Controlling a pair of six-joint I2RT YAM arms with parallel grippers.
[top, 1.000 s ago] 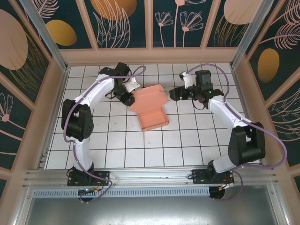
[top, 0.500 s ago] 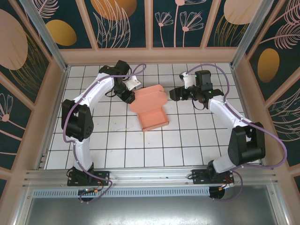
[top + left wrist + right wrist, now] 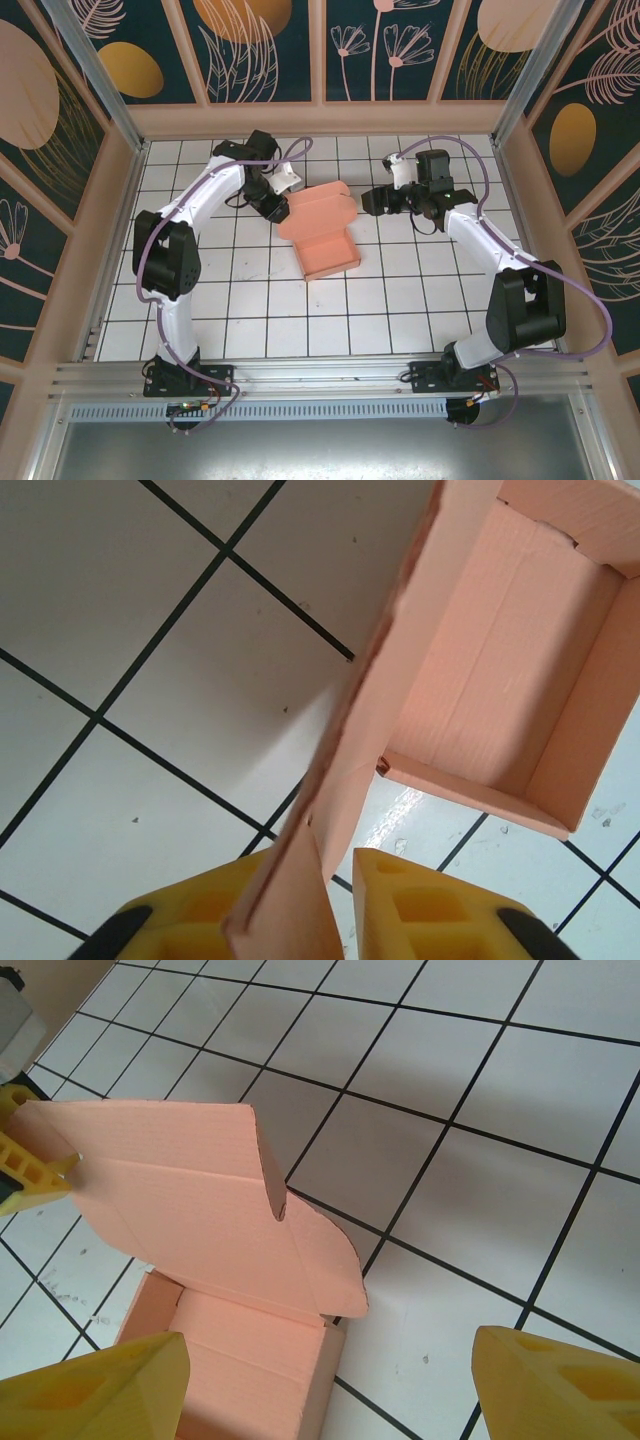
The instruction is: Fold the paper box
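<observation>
On the white gridded tabletop point(image 3: 250, 300), the salmon-pink paper box point(image 3: 322, 232) sits near the middle, a little toward the far side, between the two arms and well apart from their bases. Its near end is the open tray lying flat on the tiles. It has shallow walls, and from one of the tray's edges a tall flap point(image 3: 190, 1195) with a rounded tab stands lifted. The left fingers point(image 3: 430, 910) are narrowed onto this flap with the cardboard edge running between them, so they hold the box by that panel at the end nearest the left arm. The right fingers point(image 3: 560, 1385) stand wide apart and hold nothing, just beside the box's right side, with the tab and tray ahead of them and not touching. The step in hand looks like bringing the flap over and seating it in the tray. To do it well, the left pinch should be light enough not to crease the thin card and should swing about the scored fold rather than drag the tray. The right fingers would best brace the opposite wall or guide the tab in.
</observation>
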